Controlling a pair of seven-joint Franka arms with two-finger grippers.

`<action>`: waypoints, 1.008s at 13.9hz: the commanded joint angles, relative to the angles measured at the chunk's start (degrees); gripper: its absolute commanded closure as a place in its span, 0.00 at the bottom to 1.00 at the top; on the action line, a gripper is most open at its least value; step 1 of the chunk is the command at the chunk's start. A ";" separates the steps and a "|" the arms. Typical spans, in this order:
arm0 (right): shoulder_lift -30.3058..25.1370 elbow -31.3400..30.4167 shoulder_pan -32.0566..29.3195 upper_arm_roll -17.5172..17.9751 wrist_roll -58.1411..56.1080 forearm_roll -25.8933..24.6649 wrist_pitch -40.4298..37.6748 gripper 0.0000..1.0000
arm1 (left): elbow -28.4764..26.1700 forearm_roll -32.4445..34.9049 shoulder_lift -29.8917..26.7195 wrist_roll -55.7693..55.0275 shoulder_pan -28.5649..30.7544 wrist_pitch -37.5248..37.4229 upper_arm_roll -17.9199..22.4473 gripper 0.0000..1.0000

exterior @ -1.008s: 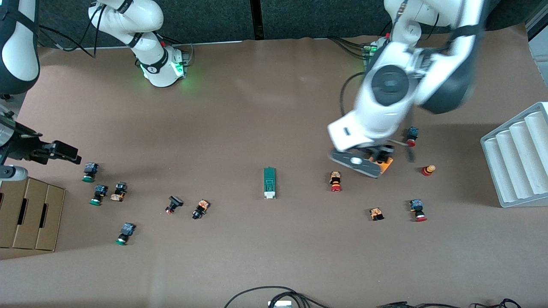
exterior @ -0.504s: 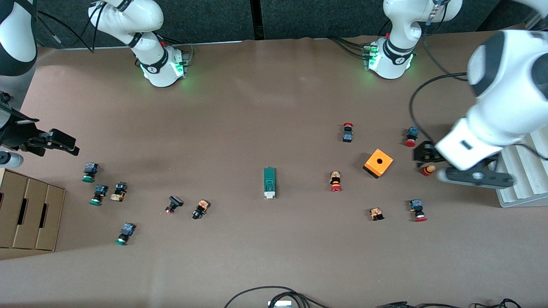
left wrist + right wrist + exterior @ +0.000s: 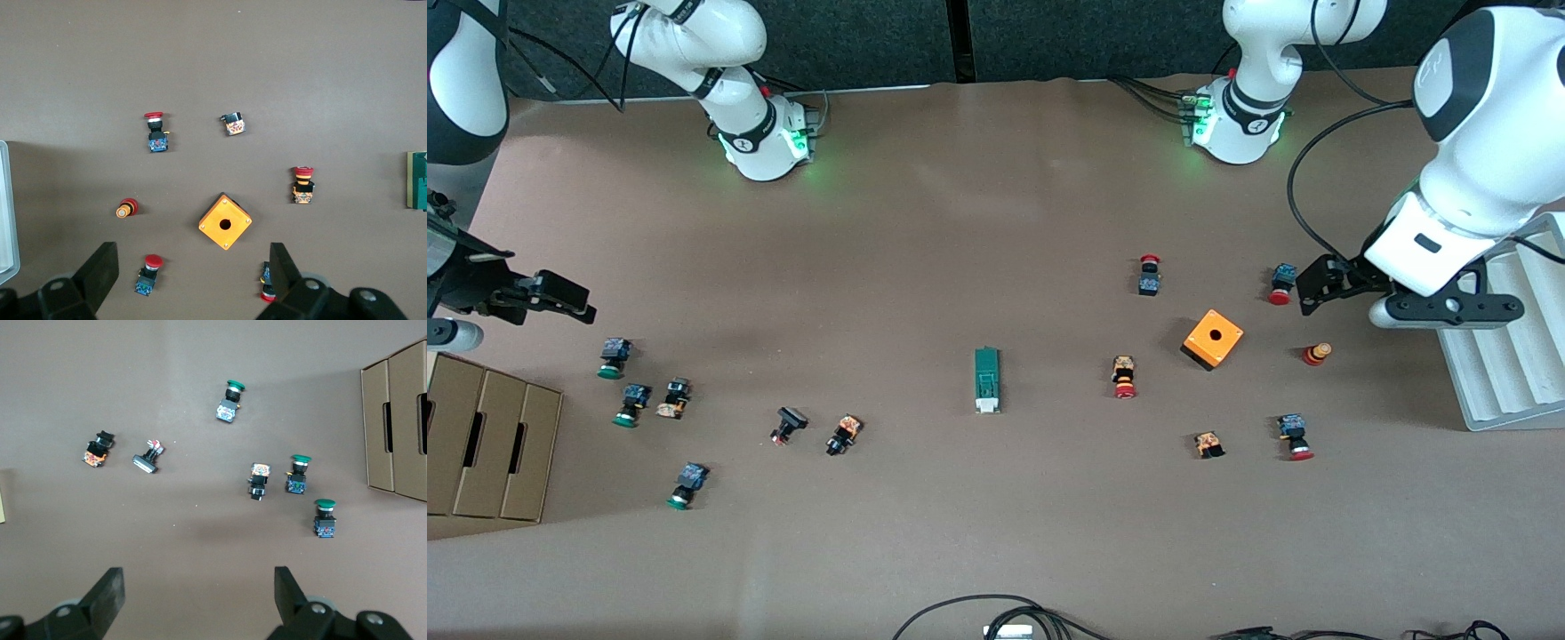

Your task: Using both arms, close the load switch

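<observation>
Load switch [image 3: 987, 380] lying alone mid-table, white slider end toward the front camera; probably light, rigid and prone to skidding, so best pinned across the narrow green body while pushing the slider. Left gripper [image 3: 1319, 283] spread wide, empty, above red-capped buttons beside the orange cube [image 3: 1213, 339]. Right gripper [image 3: 551, 300] likewise wide, empty, over the right arm's end near green-capped buttons.

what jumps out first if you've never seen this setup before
The orange cube with a hole in its top stands out, toward the left arm's end of the table among small red-capped push buttons. The dark-green load switch lies alone mid-table, untouched. Both arms are raised at the table's ends, left gripper and right gripper open.
</observation>
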 commanded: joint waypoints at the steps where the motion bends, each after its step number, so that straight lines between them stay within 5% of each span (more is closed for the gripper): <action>1: 0.38 -0.37 0.40 -0.03 0.44 1.03 -0.20 0.00 | 1.56 -0.31 0.67 -0.71 1.94 -2.63 -0.11 0.00; 5: 0.91 0.33 0.23 -0.12 0.26 -0.02 -0.02 0.00 | 6.45 -0.14 6.36 -1.06 3.80 -2.20 -0.28 0.00; 14: 0.91 0.95 -0.30 -0.21 -0.01 -0.03 -0.11 0.00 | 7.36 -0.23 6.21 -1.15 4.33 -2.29 -0.20 0.00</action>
